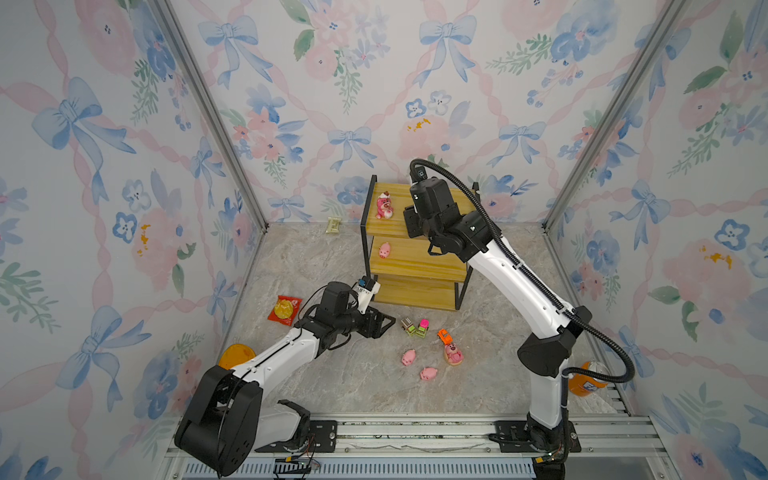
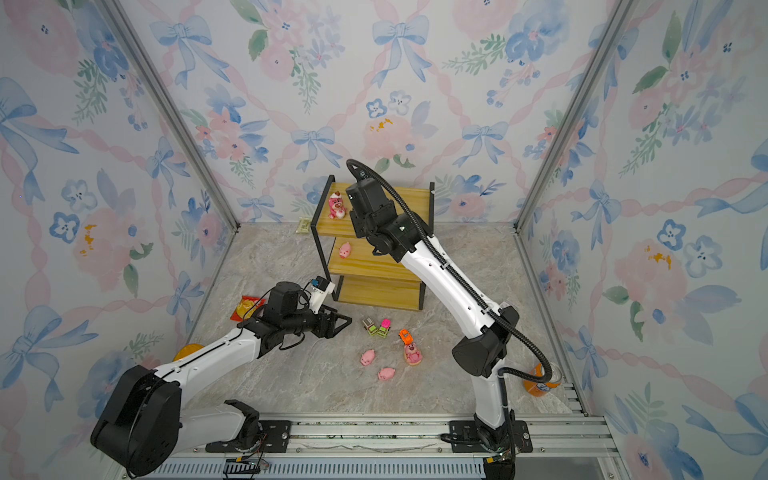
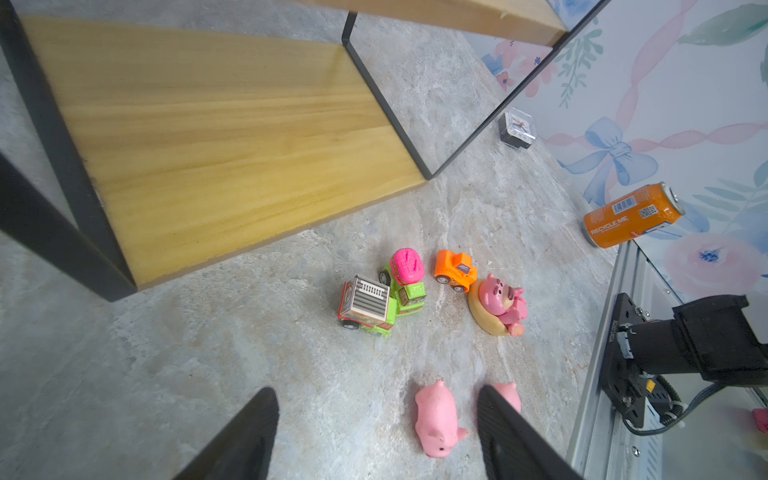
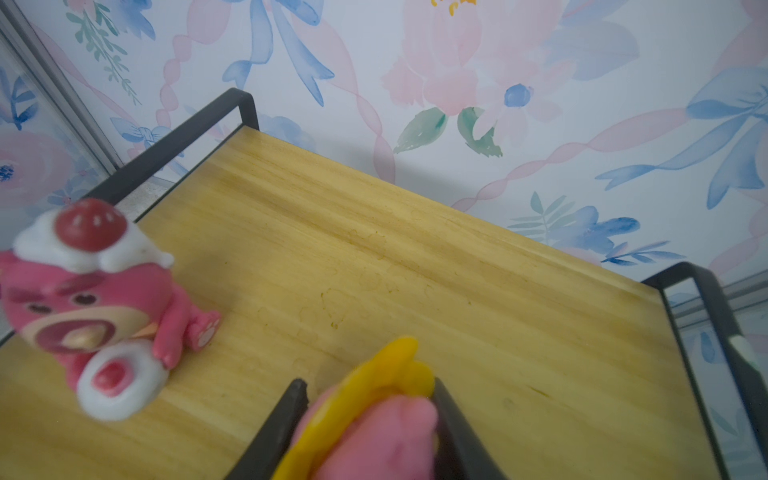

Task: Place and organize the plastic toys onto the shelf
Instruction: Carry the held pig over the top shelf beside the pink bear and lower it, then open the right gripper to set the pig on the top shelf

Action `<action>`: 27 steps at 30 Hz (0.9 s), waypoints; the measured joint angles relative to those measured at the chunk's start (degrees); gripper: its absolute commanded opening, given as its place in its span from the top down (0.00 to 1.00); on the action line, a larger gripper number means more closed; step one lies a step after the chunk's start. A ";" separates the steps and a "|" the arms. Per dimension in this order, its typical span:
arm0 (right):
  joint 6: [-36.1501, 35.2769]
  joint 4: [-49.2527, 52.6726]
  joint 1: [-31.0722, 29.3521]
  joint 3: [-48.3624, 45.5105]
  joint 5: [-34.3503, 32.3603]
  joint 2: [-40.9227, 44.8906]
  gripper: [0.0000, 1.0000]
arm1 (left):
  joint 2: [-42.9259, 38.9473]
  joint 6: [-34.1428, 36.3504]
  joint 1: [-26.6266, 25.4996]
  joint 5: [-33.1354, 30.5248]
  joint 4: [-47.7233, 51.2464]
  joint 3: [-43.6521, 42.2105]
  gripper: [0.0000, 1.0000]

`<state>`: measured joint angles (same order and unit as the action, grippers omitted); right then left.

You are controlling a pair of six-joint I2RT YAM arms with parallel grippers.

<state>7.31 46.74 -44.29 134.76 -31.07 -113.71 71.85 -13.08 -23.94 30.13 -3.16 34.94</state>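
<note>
The shelf [image 1: 415,259] [image 2: 374,266] stands at the back. Its top board [image 4: 374,249] carries a pink bear figurine [image 1: 383,205] [image 4: 91,299], and a pink pig [image 1: 384,250] lies on the middle board. My right gripper [image 4: 369,384] hovers just above the top board, shut on a second pink bear with a yellow part [image 4: 374,432]. On the floor lie a grey-green car [image 3: 365,305], a pink-green car [image 3: 405,276], an orange car [image 3: 455,270], a third bear [image 3: 498,303] and two pigs [image 3: 436,419] [image 1: 428,373]. My left gripper [image 3: 376,390] is open and empty, above the floor just left of the grey-green car.
A red snack packet [image 1: 284,309] and an orange-lidded jar [image 1: 236,355] lie behind the left arm. An orange can [image 3: 631,216] lies by the right wall, near a small clear box [image 3: 517,129]. A small packet [image 1: 333,225] rests at the back wall. A metal rail [image 1: 415,432] runs along the front.
</note>
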 measured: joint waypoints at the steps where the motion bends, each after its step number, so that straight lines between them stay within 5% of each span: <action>1: 0.00 -0.26 0.00 -0.15 0.00 0.00 0.56 | 0.00 -0.02 0.00 0.00 0.00 0.00 0.24; 27: 0.15 -2.23 0.00 -4.92 0.00 2.67 0.38 | 0.00 0.00 0.00 0.44 0.00 0.00 0.24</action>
<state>7.46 44.51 -44.29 129.84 -31.07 -111.04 71.85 -13.08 -23.94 30.57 -3.16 34.94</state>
